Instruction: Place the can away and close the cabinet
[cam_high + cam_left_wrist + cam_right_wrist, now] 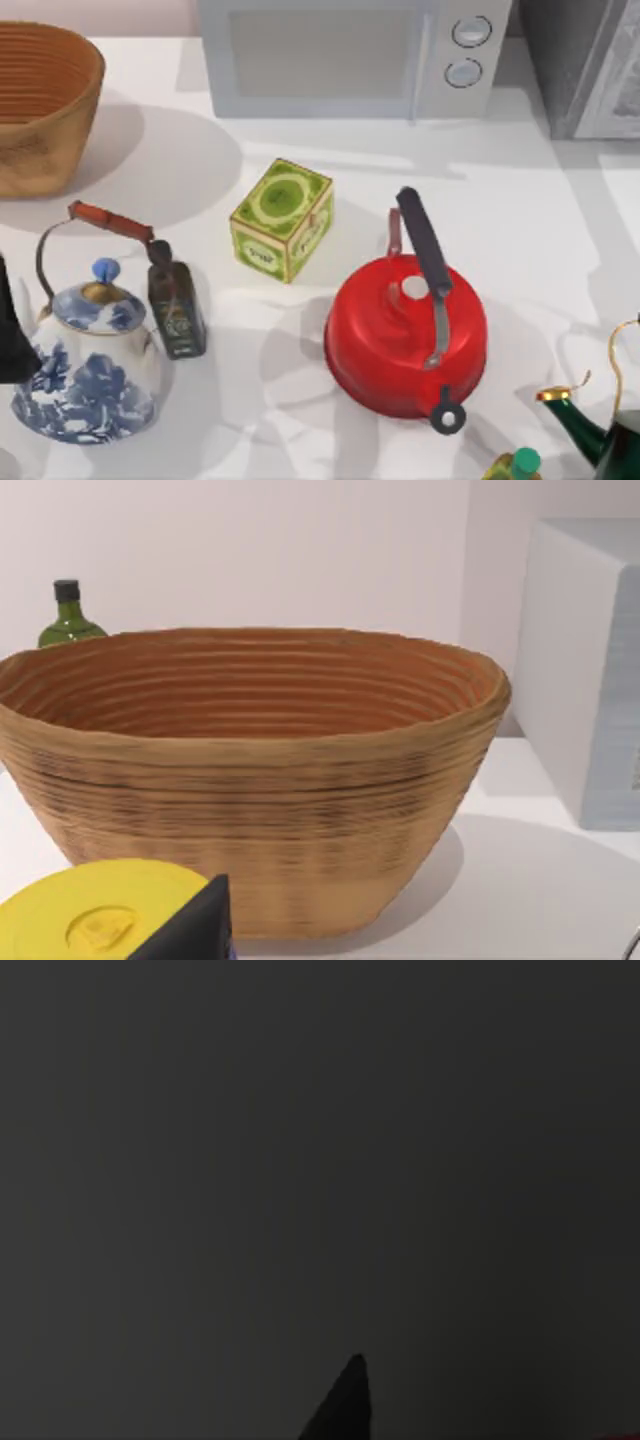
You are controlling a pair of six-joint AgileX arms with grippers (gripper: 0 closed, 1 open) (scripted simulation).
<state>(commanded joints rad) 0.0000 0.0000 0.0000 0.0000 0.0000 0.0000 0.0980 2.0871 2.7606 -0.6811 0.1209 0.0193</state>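
One woven wicker basket (250, 780) just ahead of left claw (190, 930) | one red round kettle (405, 335), one green square tea tin (282, 220), one dark small bottle (176, 305) | claw grip: cannot tell | can's place: cannot tell | right wrist view dark

Woven basket (250, 780) on white table (520, 890); green bottle (68, 620) behind; yellow lid (95, 915) (partly cropped) near.
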